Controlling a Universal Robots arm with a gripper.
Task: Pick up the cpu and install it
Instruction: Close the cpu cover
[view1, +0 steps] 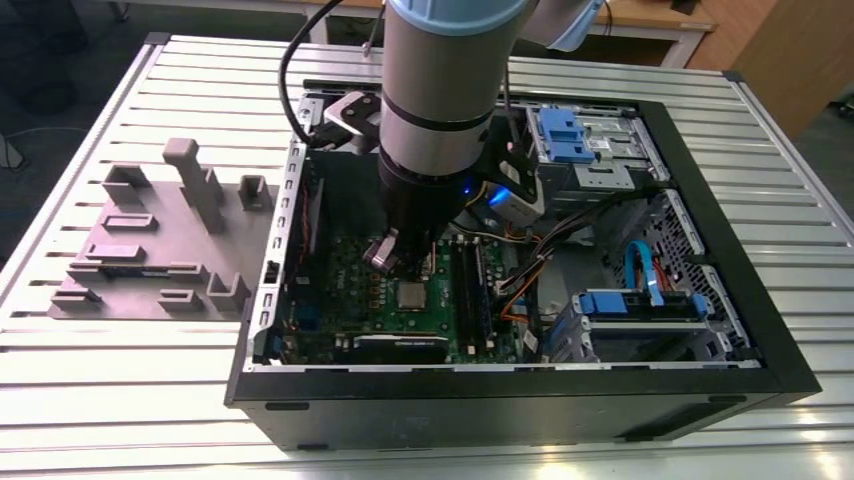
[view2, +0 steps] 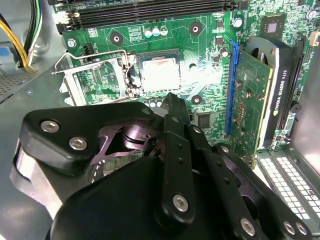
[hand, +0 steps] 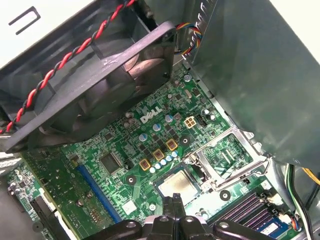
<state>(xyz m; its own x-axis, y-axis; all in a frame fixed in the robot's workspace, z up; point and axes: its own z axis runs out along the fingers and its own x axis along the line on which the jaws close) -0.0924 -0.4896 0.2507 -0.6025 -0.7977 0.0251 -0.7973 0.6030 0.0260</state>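
Note:
The cpu (view1: 410, 294) lies flat in its socket on the green motherboard (view1: 461, 300) inside the open computer case; its silver top shows in both wrist views (view2: 159, 74) (hand: 177, 186). The socket's metal load plate (view2: 90, 77) (hand: 230, 150) is flipped open beside it. My gripper (view1: 398, 262) (view2: 172, 100) (hand: 172, 201) hangs just above the board, close to the cpu and a little to one side. Its black fingers are shut together with nothing between them.
A graphics card (view2: 260, 100) stands on edge near the socket, memory slots (view2: 150, 12) on its other side. A black fan (hand: 90, 95) with red-black wires hangs over the board. Drive bays (view1: 574, 135) and cables fill the case's right. A grey fixture block (view1: 147, 250) sits on the table.

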